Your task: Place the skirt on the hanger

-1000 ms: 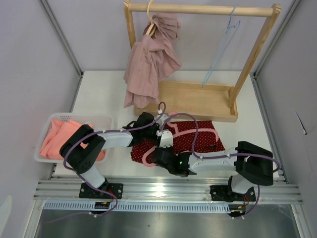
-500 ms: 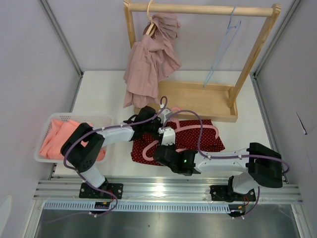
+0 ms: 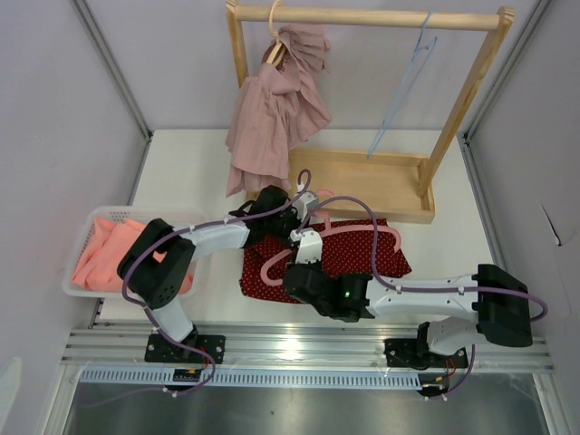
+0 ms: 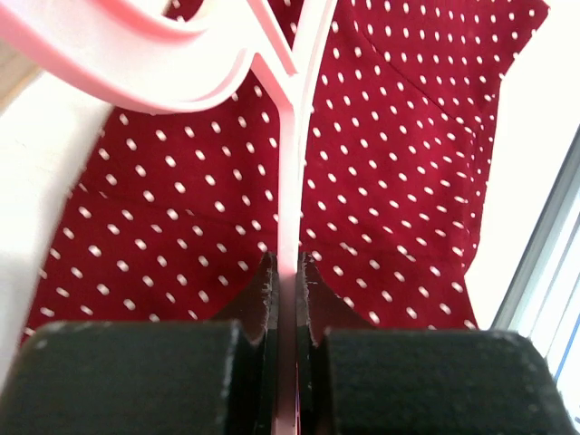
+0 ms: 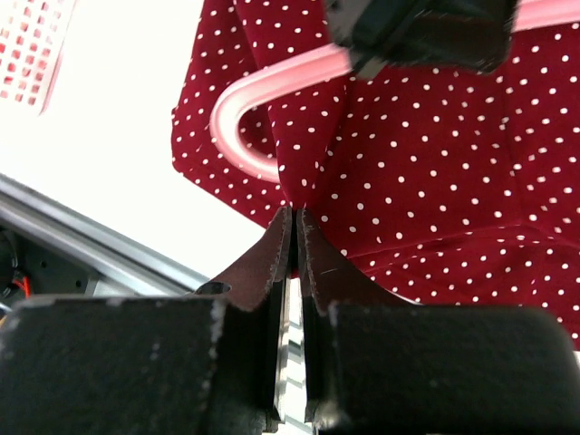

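The red skirt with white dots (image 3: 349,258) lies flat on the table in front of the rack. A pink hanger (image 3: 362,230) lies across it. My left gripper (image 3: 299,217) is shut on a thin straight part of the pink hanger (image 4: 288,181), just above the skirt (image 4: 408,181). My right gripper (image 3: 304,256) is shut on a pinched fold of the skirt (image 5: 408,154) near its left edge, beside the hanger's curved end (image 5: 245,100). The left gripper (image 5: 426,32) shows at the top of the right wrist view.
A wooden rack (image 3: 362,181) stands behind the skirt, with a dusty-pink garment (image 3: 272,118) on a hanger and a light blue hanger (image 3: 403,86). A white basket (image 3: 186,217) with orange cloth sits at the left. A metal rail (image 3: 308,344) runs along the near edge.
My left gripper has moved slightly away with the pink hanger, sliding it across the skirt. My right arm has risen, staying over the skirt's left part.
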Available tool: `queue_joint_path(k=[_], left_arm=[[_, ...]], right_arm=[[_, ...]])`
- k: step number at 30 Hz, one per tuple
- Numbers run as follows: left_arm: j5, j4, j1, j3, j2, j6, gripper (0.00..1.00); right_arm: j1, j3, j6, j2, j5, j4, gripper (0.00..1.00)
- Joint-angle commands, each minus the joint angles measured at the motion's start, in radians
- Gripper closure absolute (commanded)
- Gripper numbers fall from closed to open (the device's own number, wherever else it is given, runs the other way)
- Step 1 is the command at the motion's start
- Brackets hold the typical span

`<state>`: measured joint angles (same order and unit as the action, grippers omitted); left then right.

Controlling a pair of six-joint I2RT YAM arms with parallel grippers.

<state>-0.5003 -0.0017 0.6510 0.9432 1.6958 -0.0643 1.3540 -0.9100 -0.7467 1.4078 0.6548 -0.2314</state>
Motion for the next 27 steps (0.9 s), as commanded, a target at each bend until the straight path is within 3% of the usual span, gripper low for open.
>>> queue_joint_path(k=[1, 9, 27], left_arm=[[0.051, -0.055, -0.013, 0.061, 0.022, 0.047, 1.0], [0.042, -0.092, -0.063, 0.105, 0.027, 0.061, 1.0], [0.051, -0.161, -0.125, 0.098, -0.082, 0.089, 1.0]], right_arm=[[0.023, -0.053, -0.003, -0.033, 0.026, -0.029, 0.95], [0.08, -0.053, -0.055, -0.075, 0.065, -0.104, 0.95], [0.152, 0.189, -0.212, -0.231, 0.052, -0.16, 0.94]])
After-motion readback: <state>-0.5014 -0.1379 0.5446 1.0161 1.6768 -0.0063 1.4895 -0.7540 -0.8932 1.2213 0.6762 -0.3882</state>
